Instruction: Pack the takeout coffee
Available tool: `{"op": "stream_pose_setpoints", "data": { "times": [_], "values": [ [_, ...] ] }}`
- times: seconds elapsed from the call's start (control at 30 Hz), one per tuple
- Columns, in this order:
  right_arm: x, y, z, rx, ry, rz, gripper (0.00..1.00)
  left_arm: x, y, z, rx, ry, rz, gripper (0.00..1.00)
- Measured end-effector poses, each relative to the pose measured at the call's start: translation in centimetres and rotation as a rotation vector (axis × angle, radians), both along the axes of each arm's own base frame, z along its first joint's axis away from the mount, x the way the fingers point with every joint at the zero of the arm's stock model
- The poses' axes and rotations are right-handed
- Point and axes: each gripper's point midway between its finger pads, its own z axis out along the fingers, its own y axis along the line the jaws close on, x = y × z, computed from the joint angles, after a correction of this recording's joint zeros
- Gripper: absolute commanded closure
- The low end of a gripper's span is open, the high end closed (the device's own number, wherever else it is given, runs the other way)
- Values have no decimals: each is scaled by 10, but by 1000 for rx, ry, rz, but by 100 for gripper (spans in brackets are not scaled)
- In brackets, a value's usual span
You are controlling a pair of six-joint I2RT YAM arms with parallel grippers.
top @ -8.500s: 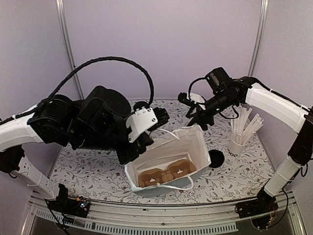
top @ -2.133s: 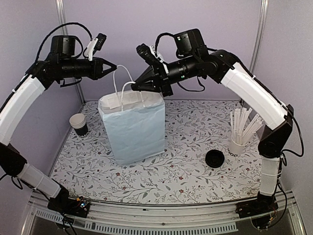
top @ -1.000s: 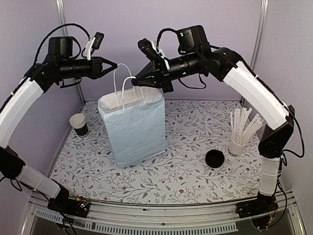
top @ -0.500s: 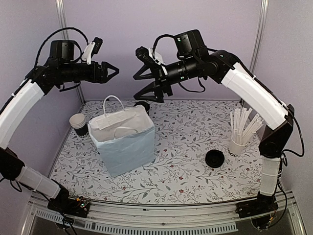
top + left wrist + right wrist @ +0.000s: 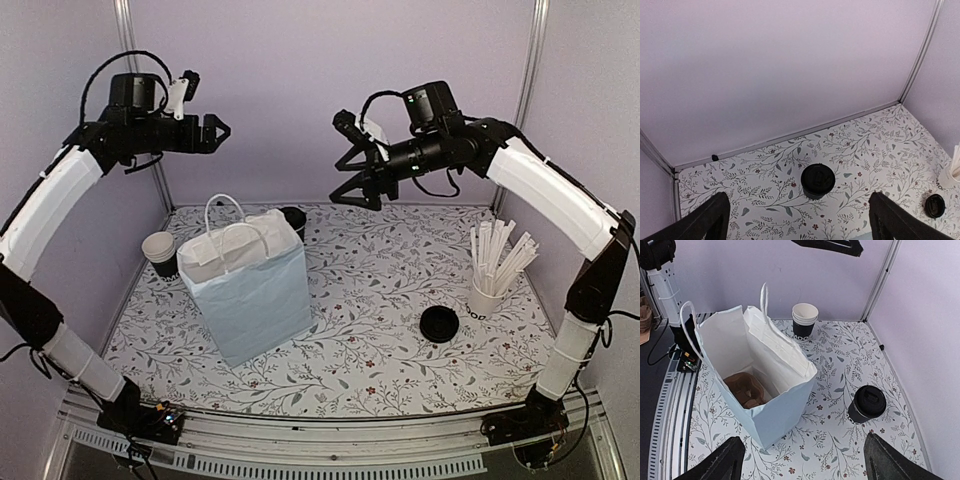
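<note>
Floral table (image 5: pixel 380 262): bag (image 5: pixel 250 295), coffee (image 5: pixel 293 218), cups (image 5: pixel 162 252), lid (image 5: pixel 439 324)

stirrer cup (image 5: pixel 485 299) on floral tabletop (image 5: pixel 380 285)

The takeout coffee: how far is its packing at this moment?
Done: the pale-blue paper bag stands open with the brown cardboard cup carrier inside. In hand: nothing; the left pincer and right pincer are open and empty. To do: the lidded black paper cup stands outside the bag, not yet packed.
</note>
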Motion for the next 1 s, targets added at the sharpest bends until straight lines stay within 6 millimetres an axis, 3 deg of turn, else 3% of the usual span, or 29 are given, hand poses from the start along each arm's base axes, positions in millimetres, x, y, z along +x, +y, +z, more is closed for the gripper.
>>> {"op": "stream_pose_setpoints", "data": {
  "times": [0.13, 0.3, 0.43, 0.67, 0.83, 1.0],
  "values": [
    [10, 0, -21, -40, 20, -67, 15, 44, -7, -63, 35, 147, -4, 2],
    [26, -3, -30, -58, 2, -142, 14, 76, -24, -128, 61, 300, -66, 0],
    [38, -8, -45, -95, -6, -210, 13, 95, -36, -154, 59, 351, -103, 0],
    [56, -9, -61, -120, 2, -272, 13, 135, -59, -171, 30, 359, -161, 0],
    [60, -5, -76, -142, 28, -275, 13, 146, -67, -204, 44, 410, -166, 0],
    [61, -4, -79, -146, 32, -276, 13, 150, -78, -240, 91, 456, -156, 0]
  ]
}}
